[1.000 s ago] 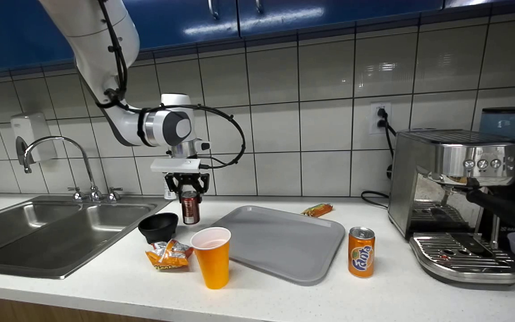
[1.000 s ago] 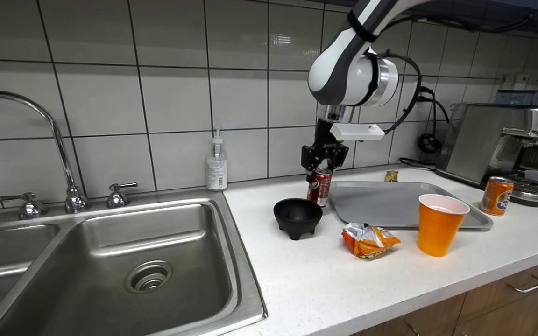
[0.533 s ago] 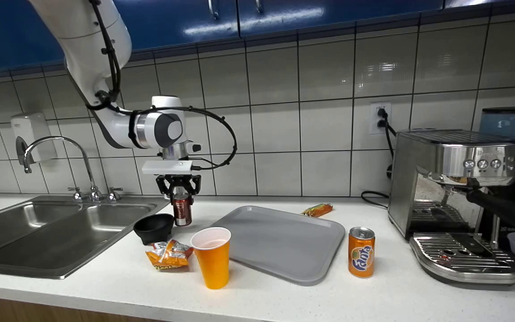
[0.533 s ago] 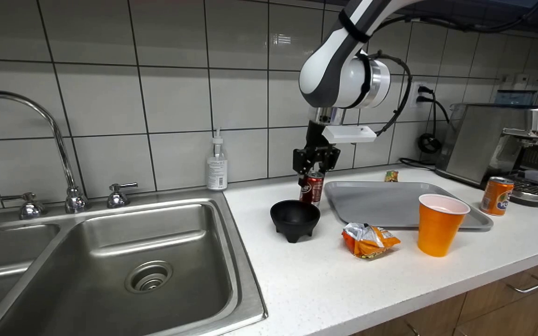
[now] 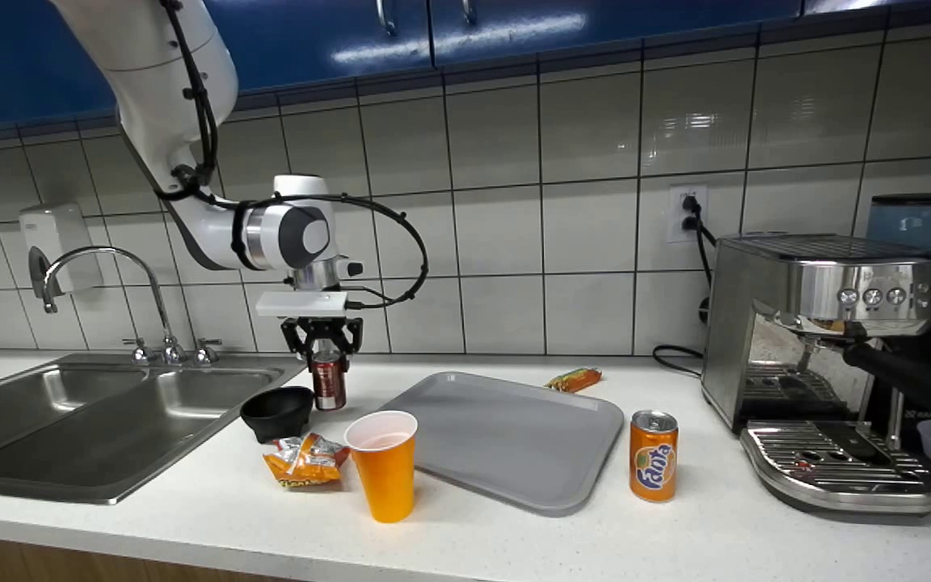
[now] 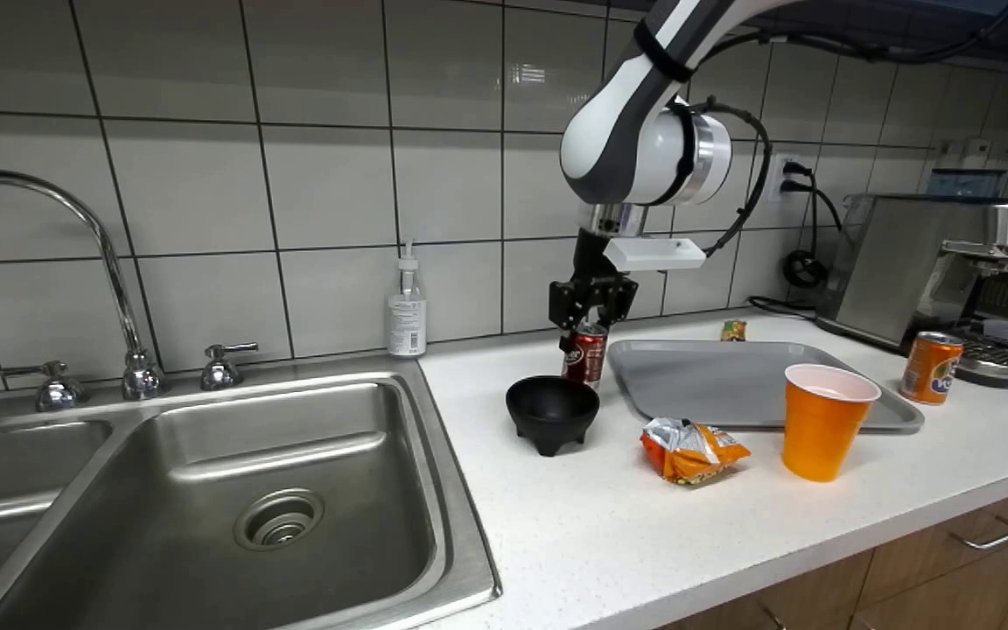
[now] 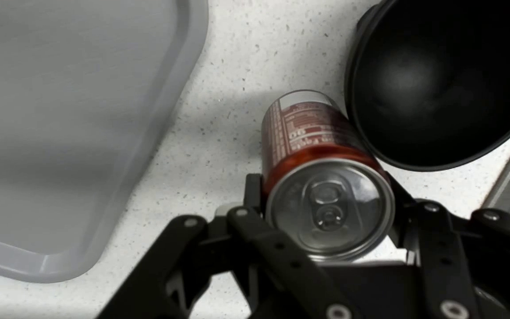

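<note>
My gripper points straight down and is shut on a dark red soda can. The fingers press on opposite sides of it, just below its silver lid. In both exterior views the can is upright, its base at or very near the white counter; I cannot tell whether it touches. A black footed bowl is right beside the can and seems to touch its side. Across a narrow strip of counter lies a grey tray, also visible in an exterior view.
An orange cup and a crumpled snack bag stand in front of the tray. A Fanta can and an espresso machine are farther right. Behind lies a small wrapped snack. A sink and soap bottle flank the bowl.
My gripper has carried the red can toward the sink, away from the tray, then come down very slightly. The black bowl has shifted a little the same way. Its grip has not changed.
</note>
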You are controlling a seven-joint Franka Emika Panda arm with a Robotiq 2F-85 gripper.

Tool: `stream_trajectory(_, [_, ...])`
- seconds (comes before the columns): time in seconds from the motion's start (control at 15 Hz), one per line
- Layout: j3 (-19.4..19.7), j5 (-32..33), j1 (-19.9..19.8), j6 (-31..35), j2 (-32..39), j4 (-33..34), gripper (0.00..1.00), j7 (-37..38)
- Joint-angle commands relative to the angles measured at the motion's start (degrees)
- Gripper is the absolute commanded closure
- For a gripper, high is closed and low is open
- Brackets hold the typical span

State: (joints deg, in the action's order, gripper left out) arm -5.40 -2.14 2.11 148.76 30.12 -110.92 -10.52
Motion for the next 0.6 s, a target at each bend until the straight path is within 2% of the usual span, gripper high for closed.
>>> stream_trajectory(0.0, [-0.07, 1.15, -0.43, 0.68, -0.71, -0.65, 0.62, -0.67])
stream_trajectory(0.53, [0.24, 1.50, -0.60, 0.47, -0.34, -0.29, 0.62, -0.79])
